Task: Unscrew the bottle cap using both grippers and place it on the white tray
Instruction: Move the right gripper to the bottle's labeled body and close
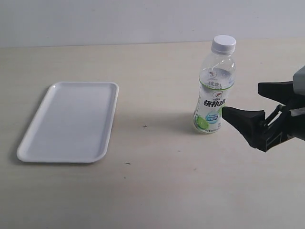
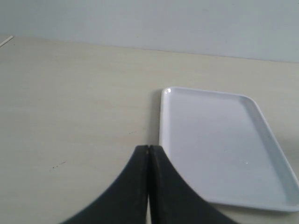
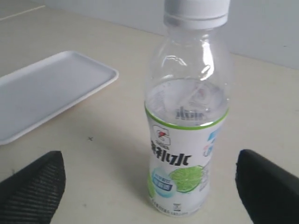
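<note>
One light, squashy, slick-looking bottle [image 1: 215, 90] probably wanted a gentle hold at the label [image 1: 211, 102] from the right gripper [image 1: 241, 98], gaping wide at its 3 o'clock; left gripper [image 2: 148, 154] was pinched shut.

I see a white bottle cap [image 1: 223, 43] on a clear bottle [image 1: 214, 90]; its label is white and green with dark characters and a green lime; the white tray [image 1: 71, 121] is plain. The left gripper [image 2: 148, 149] and right gripper [image 1: 242, 98] are black; the table [image 1: 157, 191] is pale beige.

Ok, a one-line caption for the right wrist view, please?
The right gripper, jaws wide open, facing the upright bottle with its bottle cap on; white tray nearby.
</note>
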Robot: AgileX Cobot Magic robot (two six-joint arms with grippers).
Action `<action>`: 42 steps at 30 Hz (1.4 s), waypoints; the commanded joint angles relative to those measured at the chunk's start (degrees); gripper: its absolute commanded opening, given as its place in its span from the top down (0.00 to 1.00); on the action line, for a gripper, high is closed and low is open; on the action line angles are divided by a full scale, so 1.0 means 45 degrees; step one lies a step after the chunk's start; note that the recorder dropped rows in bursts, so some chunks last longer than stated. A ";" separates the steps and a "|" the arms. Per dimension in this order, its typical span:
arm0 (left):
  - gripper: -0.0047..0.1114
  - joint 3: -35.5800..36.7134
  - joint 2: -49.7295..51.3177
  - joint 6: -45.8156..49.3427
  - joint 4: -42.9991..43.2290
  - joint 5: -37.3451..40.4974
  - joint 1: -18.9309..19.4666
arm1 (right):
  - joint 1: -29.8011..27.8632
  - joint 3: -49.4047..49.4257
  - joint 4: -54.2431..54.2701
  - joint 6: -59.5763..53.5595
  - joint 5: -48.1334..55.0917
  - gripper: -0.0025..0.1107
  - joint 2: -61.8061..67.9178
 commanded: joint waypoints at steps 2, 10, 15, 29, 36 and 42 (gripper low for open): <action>0.96 0.0044 -0.0088 -0.0016 -0.0078 -0.0098 0.0004 | 0.0019 -0.0187 0.1499 -0.2289 -0.0758 0.15 0.1064; 0.96 0.0044 -0.0088 -0.0016 -0.0078 -0.0098 0.0004 | 0.0019 -0.1092 0.1479 -0.2254 -0.1535 0.15 0.2988; 0.96 0.0044 -0.0088 -0.0016 -0.0078 -0.0098 0.0004 | 0.0019 -0.1719 0.1361 -0.2254 -0.2097 0.15 0.4225; 0.96 0.0044 -0.0088 -0.0016 -0.0078 -0.0098 0.0004 | 0.0130 -0.3421 0.0552 -0.2333 -0.3126 0.15 0.6711; 0.96 0.0044 -0.0088 -0.0016 -0.0078 -0.0098 0.0004 | 0.0130 -0.4408 -0.0274 -0.2309 -0.4058 0.15 0.7951; 0.96 0.0044 -0.0088 -0.0016 -0.0078 -0.0098 0.0004 | 0.0130 -0.4548 -0.0384 -0.3021 -0.4749 0.15 0.8518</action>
